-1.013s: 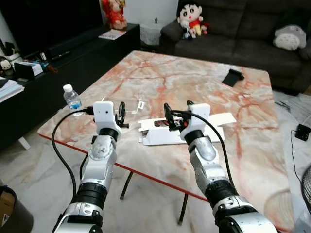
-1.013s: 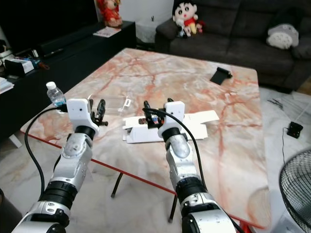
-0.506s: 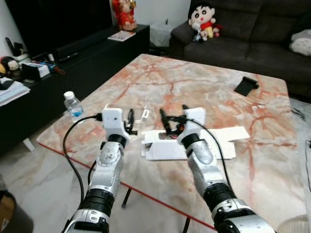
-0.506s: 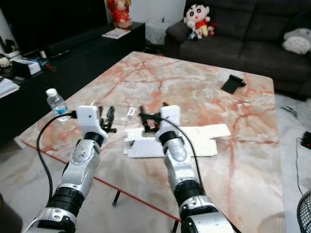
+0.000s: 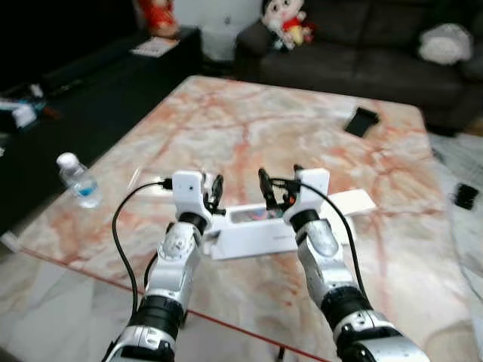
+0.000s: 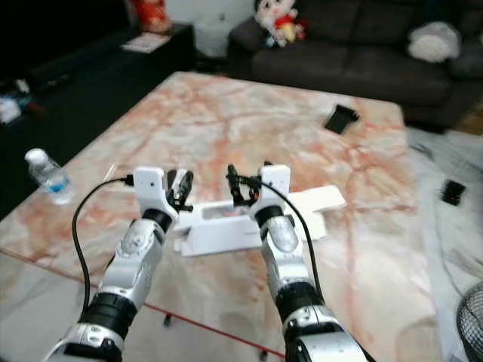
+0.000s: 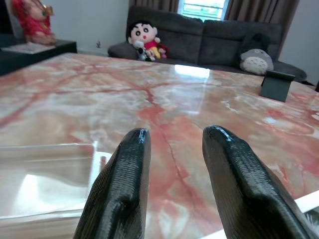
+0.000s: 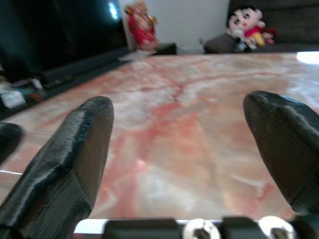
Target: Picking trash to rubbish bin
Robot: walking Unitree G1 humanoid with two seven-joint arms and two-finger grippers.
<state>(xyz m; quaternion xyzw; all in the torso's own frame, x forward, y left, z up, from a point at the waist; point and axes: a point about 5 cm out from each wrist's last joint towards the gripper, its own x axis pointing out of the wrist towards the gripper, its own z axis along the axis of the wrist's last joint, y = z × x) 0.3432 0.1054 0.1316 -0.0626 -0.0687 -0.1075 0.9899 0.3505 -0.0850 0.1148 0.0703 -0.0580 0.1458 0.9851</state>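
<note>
Your camera has swung since a second ago, so the water bottle (image 5: 76, 179) now sits at 9 o'clock on the table (image 5: 317, 128). The white box (image 5: 253, 232) lies just under both grippers, as before. Your left gripper (image 5: 215, 191) has its fingers slightly parted, empty; your right gripper (image 5: 278, 187) is spread wide, empty.

Head views are softly blurred all over, evenly lit, dark toward the far left. Window (image 7: 202, 8) daylight glares on the glossy table (image 7: 189, 71). Left fingers (image 7: 124, 184) are sharp; right fingers (image 8: 75, 159) and their background are out of focus
</note>
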